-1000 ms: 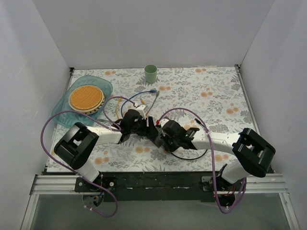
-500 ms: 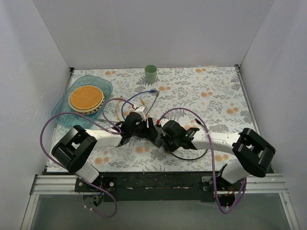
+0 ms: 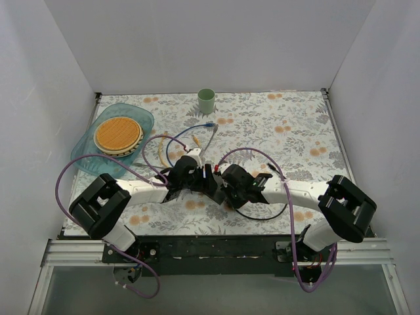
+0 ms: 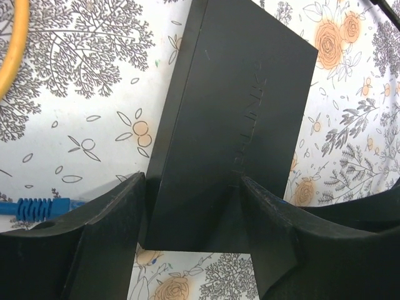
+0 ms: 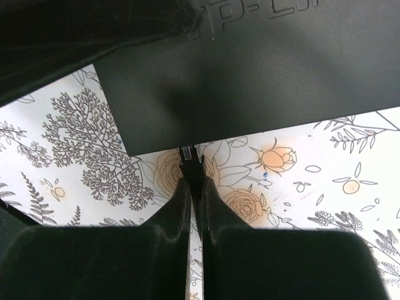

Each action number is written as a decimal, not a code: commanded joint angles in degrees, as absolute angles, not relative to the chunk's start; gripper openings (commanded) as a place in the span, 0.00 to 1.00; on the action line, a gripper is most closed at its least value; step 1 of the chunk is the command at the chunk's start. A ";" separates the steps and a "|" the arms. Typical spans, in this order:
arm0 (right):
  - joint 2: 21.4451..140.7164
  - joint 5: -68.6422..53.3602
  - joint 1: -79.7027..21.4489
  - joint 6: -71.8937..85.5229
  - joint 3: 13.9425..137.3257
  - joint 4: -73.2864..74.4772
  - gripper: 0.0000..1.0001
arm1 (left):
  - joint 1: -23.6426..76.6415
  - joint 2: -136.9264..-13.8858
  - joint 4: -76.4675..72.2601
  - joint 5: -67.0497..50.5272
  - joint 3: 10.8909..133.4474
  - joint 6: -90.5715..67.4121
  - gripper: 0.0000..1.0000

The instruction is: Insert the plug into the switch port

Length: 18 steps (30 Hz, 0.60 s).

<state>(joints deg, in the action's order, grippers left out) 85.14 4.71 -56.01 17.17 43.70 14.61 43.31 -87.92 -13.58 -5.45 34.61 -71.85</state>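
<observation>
The switch [image 4: 237, 112] is a flat dark box lying on the floral cloth. My left gripper [image 4: 194, 187] is shut on its near end, one finger on each long side. In the right wrist view the switch [image 5: 250, 81] fills the top. My right gripper [image 5: 192, 184] is shut on a small black plug [image 5: 190, 165], whose clear tip touches the switch's near edge. I cannot tell how far in the plug sits. In the top view the left gripper [image 3: 191, 172] and right gripper [image 3: 220, 182] meet mid-table and hide most of the switch.
A teal tray [image 3: 141, 115] with a wicker plate stands at the back left and a green cup [image 3: 207, 100] at the back. A blue cable [image 3: 197, 128] and a yellow cable [image 3: 161, 152] lie behind the grippers. A blue plug [image 4: 37, 207] lies left of the switch.
My left gripper has shifted a little nearer. The right arm has barely moved.
</observation>
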 commanded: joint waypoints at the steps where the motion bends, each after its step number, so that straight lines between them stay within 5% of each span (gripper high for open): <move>1: 85.25 7.47 -55.72 18.11 51.15 -5.09 0.01 | 49.83 -84.02 -12.48 -22.67 35.77 -77.34 0.58; 18: 84.82 3.87 -55.72 16.53 50.63 -8.35 0.01 | 55.81 -84.55 -14.59 -25.05 38.58 -76.38 0.60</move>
